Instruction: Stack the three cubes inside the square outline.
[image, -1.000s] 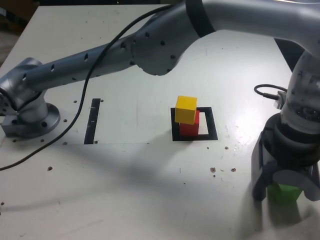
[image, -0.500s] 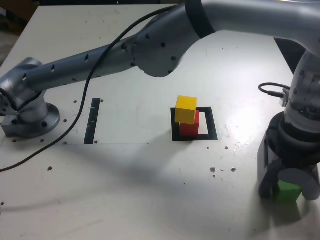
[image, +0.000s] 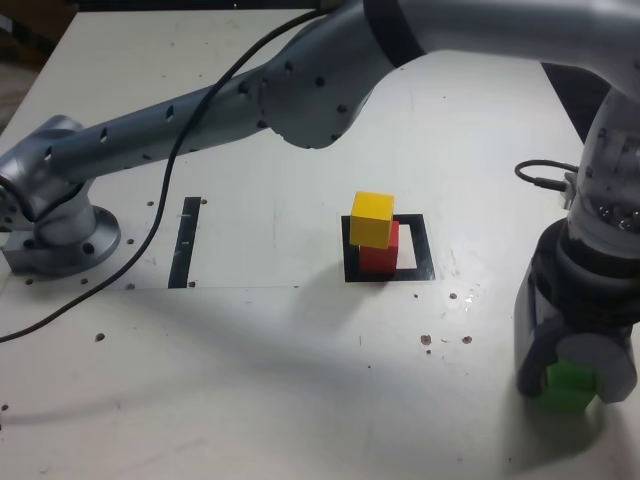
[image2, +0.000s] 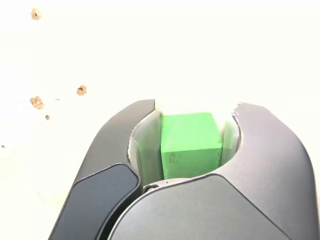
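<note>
The green cube (image: 570, 388) rests on the white table at the exterior view's lower right. My gripper (image: 572, 380) stands over it, pointing down, both jaws pressed against its sides. The wrist view shows the green cube (image2: 190, 142) filling the gap of the gripper (image2: 196, 112), with the white pads (image2: 148, 150) touching it. Farther back, the yellow cube (image: 371, 218) sits slightly askew on the red cube (image: 378, 257). Both stand in the left part of the square outline (image: 422, 245).
A narrow black strip (image: 187, 240) lies to the exterior view's left, near the arm's base (image: 60, 235). The arm's links span the back of the table. A black cable (image: 538, 181) loops beside the wrist. Small brown specks (image: 445, 340) dot the table.
The jaws have closed in from wide apart onto the green cube's sides. The wrist has turned a little and the cube has shifted slightly with it. The yellow-on-red stack has not moved.
</note>
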